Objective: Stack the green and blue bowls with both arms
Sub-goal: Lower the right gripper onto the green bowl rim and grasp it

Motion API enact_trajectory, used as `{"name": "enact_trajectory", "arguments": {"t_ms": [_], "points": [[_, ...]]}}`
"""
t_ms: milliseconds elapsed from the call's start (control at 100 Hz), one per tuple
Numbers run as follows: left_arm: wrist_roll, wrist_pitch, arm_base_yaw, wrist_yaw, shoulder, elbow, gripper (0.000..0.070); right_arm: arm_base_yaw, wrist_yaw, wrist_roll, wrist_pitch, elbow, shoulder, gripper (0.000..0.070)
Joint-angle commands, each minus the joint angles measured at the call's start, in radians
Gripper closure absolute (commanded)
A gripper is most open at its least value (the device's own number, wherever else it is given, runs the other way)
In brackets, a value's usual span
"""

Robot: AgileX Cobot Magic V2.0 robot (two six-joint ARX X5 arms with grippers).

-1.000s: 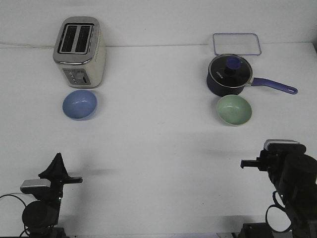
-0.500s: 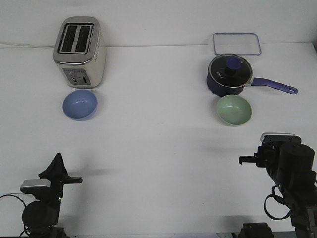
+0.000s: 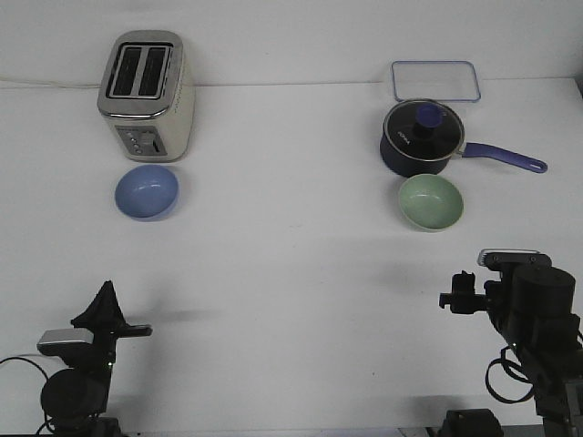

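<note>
green bowl (image 3: 431,201) beyond right gripper (image 3: 458,293), apart | blue bowl (image 3: 147,192) beyond left gripper (image 3: 103,305) | jaw states unclear

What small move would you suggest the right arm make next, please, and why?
Probably reach the right gripper forward toward the green bowl. The bowl sits empty just ahead of that arm, in front of the saucepan, with open table between them. The blue bowl lies far off on the left, so nothing is stacked yet.
</note>
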Motion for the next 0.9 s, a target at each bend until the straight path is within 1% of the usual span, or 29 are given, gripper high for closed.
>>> {"name": "enact_trajectory", "arguments": {"t_ms": [0, 210, 360, 560, 610, 770, 890], "points": [[0.015, 0.01, 0.0, 0.001, -0.001, -0.019, 0.0689, -0.002, 0.003, 0.016, 0.025, 0.022, 0.016, 0.0242], [0.015, 0.01, 0.0, 0.001, -0.001, -0.019, 0.0689, -0.027, 0.002, 0.011, 0.122, 0.024, 0.15, 0.0242], [0.015, 0.01, 0.0, 0.001, -0.001, -0.019, 0.0689, -0.07, 0.001, -0.002, 0.183, 0.044, 0.309, 0.0242], [0.015, 0.01, 0.0, 0.001, -0.001, -0.019, 0.0689, -0.138, -0.003, -0.039, 0.231, 0.137, 0.559, 0.0242], [0.015, 0.01, 0.0, 0.001, -0.001, -0.019, 0.0689, -0.151, -0.012, -0.046, 0.253, 0.159, 0.612, 0.0242], [0.015, 0.01, 0.0, 0.001, -0.001, -0.019, 0.0689, -0.184, -0.077, -0.053, 0.303, 0.225, 0.761, 0.0242], [0.015, 0.01, 0.0, 0.001, -0.001, -0.019, 0.0689, -0.19, -0.079, -0.068, 0.346, 0.261, 0.845, 0.0242]]}}
